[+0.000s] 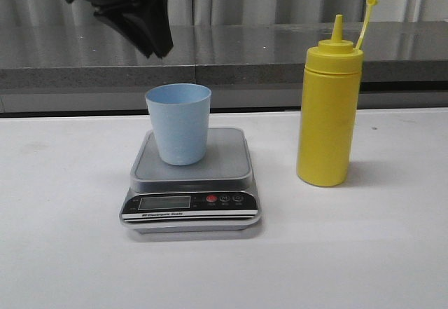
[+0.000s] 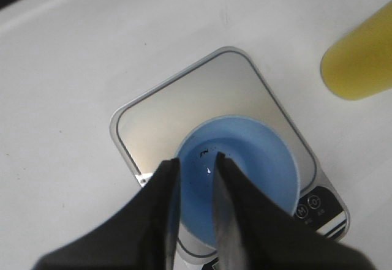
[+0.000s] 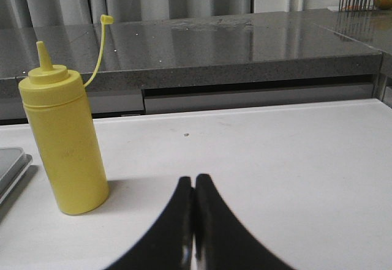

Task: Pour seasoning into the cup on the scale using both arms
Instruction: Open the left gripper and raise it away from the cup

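The flat silver-grey digital kitchen scale (image 1: 192,183) carries a white line of print on its black front strip, seemingly "Electronic Scale", though too small to be sure. Its LCD display (image 1: 164,202) shows no readable digits.

**White table: scale and bottle**

The table (image 1: 63,253) is a plain white surface that fills the lower half of the front view, and its far edge meets a grey stone-like ledge (image 1: 280,50).

Two things rest directly on it. The scale (image 1: 191,183) sits near the middle, with its black front strip and buttons facing the camera. The bottle (image 1: 329,106) stands upright at about 3 o'clock from the scale, apart from it with bare table between them. Its cap strap rises beside the nozzle.

In the right wrist view, the bottle (image 3: 61,141) casts a soft shadow on the table (image 3: 294,160).
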Motion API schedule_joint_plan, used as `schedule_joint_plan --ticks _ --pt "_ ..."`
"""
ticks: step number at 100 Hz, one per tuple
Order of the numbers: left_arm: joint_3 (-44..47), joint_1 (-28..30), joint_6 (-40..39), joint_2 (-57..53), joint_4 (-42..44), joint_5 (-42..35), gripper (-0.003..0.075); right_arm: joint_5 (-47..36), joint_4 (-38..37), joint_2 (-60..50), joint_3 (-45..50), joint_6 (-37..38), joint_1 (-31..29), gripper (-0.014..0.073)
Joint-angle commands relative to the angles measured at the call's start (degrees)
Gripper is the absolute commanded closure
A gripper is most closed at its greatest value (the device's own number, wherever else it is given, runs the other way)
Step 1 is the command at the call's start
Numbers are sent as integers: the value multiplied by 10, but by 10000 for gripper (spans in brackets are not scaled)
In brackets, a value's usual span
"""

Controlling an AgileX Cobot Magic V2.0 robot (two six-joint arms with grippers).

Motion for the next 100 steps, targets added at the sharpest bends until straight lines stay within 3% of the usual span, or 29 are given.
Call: schedule_joint_plan --ticks 1,17,45,100 --pt "-16 -3 -11 -55 0 -28 658 -46 -2 -7 -2 -3 -3 661" --pt "2 -3 -14 -94 21 -34 710 -46 -2 -7 -2 -3 -3 661" --pt "91 -3 -87 -182 130 -45 710 -46 -2 -7 -2 -3 -3 661" --pt "322 -3 -116 -418 132 -149 710 -49 -3 -7 -2 -3 -3 661"
